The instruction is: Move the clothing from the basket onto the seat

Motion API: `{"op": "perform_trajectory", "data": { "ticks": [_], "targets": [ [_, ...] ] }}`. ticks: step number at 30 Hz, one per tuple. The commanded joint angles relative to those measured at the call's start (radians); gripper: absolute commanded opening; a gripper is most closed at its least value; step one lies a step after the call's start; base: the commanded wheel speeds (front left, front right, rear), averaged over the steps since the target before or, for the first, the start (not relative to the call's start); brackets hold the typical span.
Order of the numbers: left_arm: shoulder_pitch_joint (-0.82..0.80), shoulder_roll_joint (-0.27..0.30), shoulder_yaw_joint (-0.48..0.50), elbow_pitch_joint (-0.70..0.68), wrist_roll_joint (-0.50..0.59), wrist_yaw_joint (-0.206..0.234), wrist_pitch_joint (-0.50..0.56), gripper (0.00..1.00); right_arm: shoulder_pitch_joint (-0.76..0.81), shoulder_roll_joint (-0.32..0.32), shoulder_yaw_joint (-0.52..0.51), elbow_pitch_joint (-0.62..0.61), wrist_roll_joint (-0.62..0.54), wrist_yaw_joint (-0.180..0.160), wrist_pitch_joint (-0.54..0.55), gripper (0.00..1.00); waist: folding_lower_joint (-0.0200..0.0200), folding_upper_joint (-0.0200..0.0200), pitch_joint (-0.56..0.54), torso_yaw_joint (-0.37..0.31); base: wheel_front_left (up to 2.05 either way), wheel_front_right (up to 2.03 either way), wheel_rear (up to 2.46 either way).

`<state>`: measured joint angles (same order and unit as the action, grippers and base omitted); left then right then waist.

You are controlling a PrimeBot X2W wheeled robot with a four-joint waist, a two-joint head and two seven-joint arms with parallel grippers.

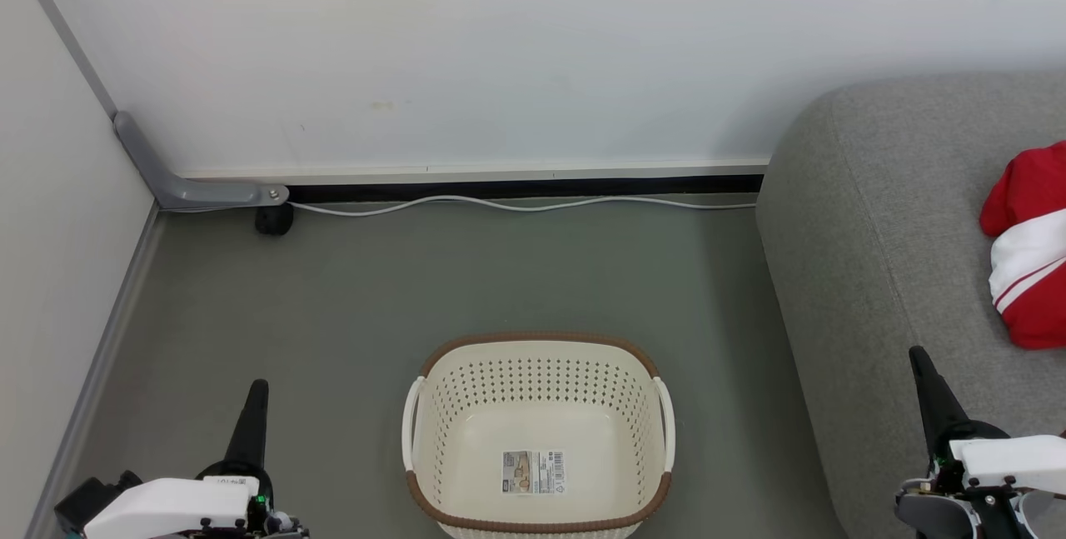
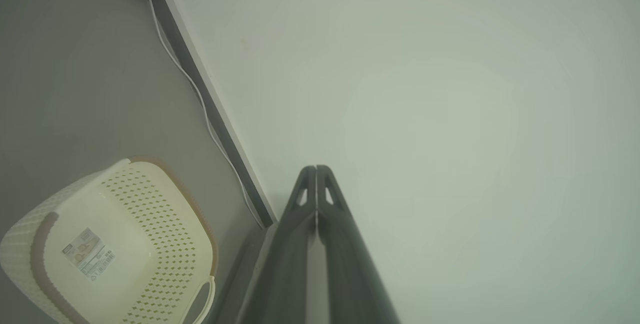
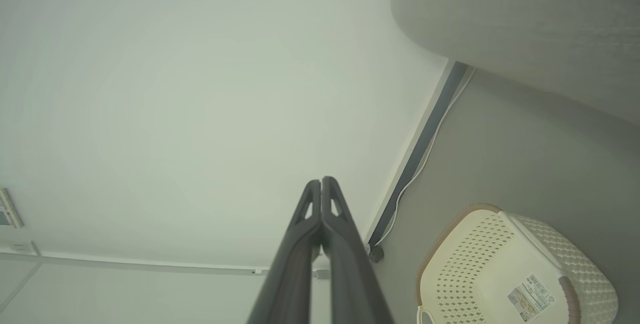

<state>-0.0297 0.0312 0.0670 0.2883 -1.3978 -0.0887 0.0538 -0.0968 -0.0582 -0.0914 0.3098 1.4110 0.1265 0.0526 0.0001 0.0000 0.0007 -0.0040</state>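
Left claw [image 1: 258, 393] and right claw [image 1: 919, 360] clenched on nothing, flanking empty laundry basket [image 1: 539, 345] on floor; red white-striped jersey [image 1: 1028, 247] lying on grey sofa seat [image 1: 874, 231]; nothing left in basket, transfer judged complete

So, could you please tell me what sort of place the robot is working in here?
Probably a home-like indoor room, perhaps a test area: a grey upholstered seat bearing red clothing, an empty laundry basket on the grey floor, and a cable along the bare white wall.
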Motion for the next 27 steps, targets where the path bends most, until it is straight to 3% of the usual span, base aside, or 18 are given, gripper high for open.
{"op": "perform_trajectory", "data": {
  "ticks": [1,18,27],
  "targets": [
    [-0.061,0.017,0.032,-0.032,-0.040,-0.019,0.013,0.00,-0.018,-0.005,0.009,-0.037,0.035,0.004,0.016,0.00,-0.0001,0.0000,0.000,0.000,0.00,0.00,0.00],
    [-0.078,0.019,0.047,-0.043,-0.211,-0.042,0.059,0.00,-0.011,0.008,-0.023,-0.065,0.197,0.004,0.061,0.00,-0.0001,0.0000,0.002,0.004,0.00,0.00,0.00],
    [-0.078,0.019,0.047,-0.043,-0.211,-0.042,0.059,0.00,-0.011,0.008,-0.023,-0.065,0.197,0.004,0.061,0.00,-0.0001,0.0000,0.002,0.004,0.00,0.00,0.00]
  ]
}}
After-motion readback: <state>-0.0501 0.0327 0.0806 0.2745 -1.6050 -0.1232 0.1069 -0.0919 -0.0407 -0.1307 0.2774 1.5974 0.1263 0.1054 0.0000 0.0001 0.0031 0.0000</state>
